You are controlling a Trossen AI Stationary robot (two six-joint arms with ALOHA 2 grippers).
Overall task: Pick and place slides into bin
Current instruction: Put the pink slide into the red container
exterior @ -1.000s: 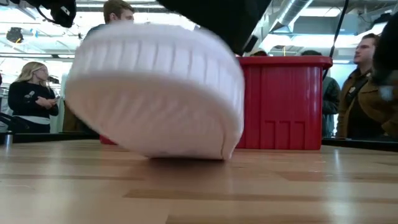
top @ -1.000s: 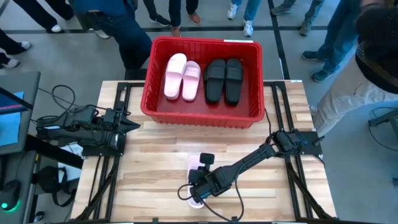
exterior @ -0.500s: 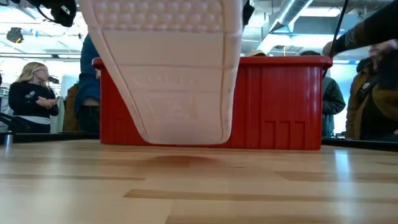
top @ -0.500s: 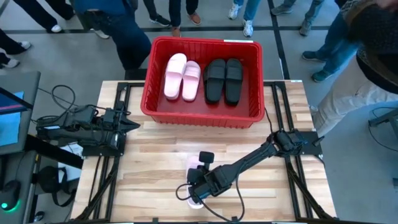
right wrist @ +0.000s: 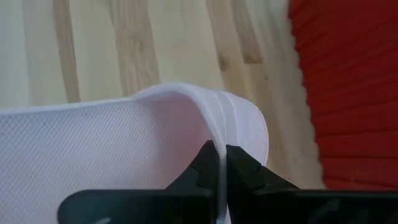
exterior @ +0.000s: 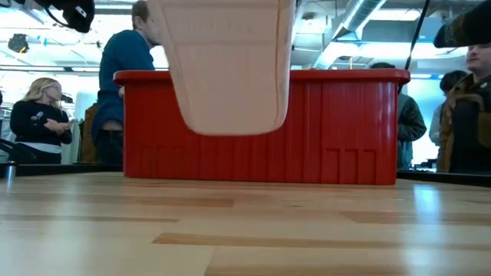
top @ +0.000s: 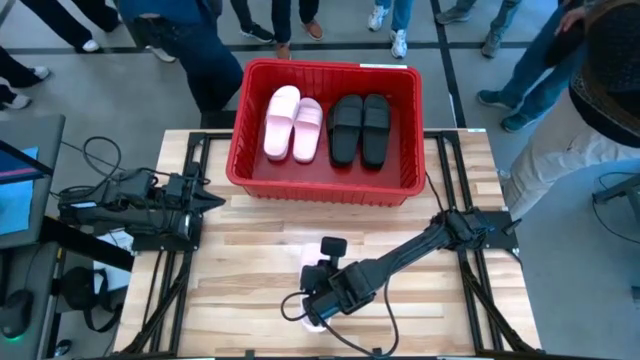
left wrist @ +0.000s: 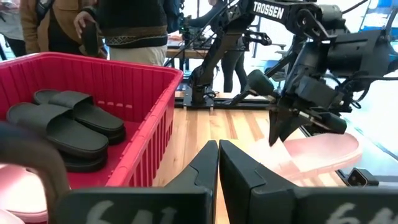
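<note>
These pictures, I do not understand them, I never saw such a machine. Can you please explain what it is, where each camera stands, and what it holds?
It is a robot with two dark arms at a wooden table; each arm ends in a gripper. One camera looks straight down from above. One sits at table height, looking across. One rides on each wrist.

At the far side of the table stands a red bin. Inside lie two pale pink slides and two black slides, side by side.

The right gripper, near the table's front edge, is shut on the strap of another pink slide. The low view shows this slide hanging clear of the table. The left gripper waits at the left side, shut and empty.

People stand around the table; they are only watching.
</note>
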